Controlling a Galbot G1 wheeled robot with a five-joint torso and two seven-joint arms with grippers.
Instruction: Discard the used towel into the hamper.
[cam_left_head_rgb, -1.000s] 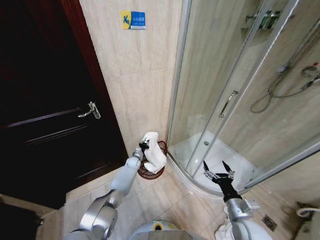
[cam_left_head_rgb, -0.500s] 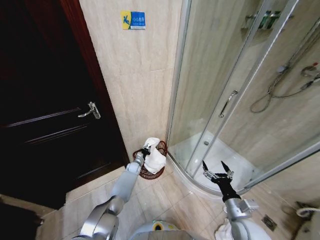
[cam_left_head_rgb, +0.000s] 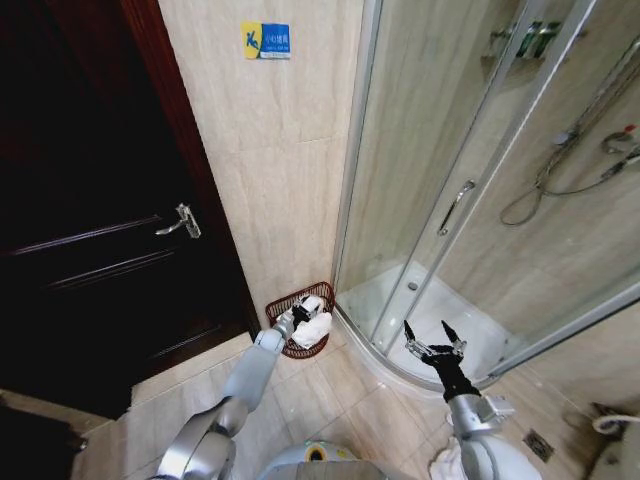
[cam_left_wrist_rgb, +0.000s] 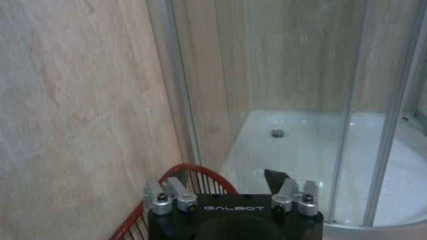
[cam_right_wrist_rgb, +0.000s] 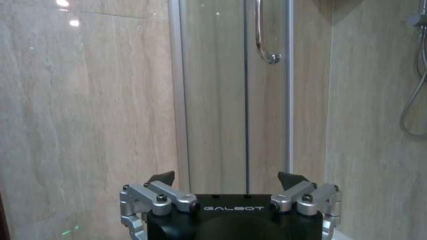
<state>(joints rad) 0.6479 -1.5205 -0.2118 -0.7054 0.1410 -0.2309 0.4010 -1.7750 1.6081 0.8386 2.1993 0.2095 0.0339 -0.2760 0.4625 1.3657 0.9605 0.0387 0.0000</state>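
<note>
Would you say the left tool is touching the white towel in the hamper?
Cannot tell. In the head view the left tool sits right against the towel inside the hamper, but no contact or gap shows plainly.

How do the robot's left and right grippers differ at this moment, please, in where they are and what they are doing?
The left gripper is stretched forward over the hamper, at the white towel lying in it; the right gripper hangs beside the shower tray, near nothing of the task. The left gripper's arm is extended, while the right gripper's arm stays close to the body. Both grippers are open, with nothing between their fingers.
</note>
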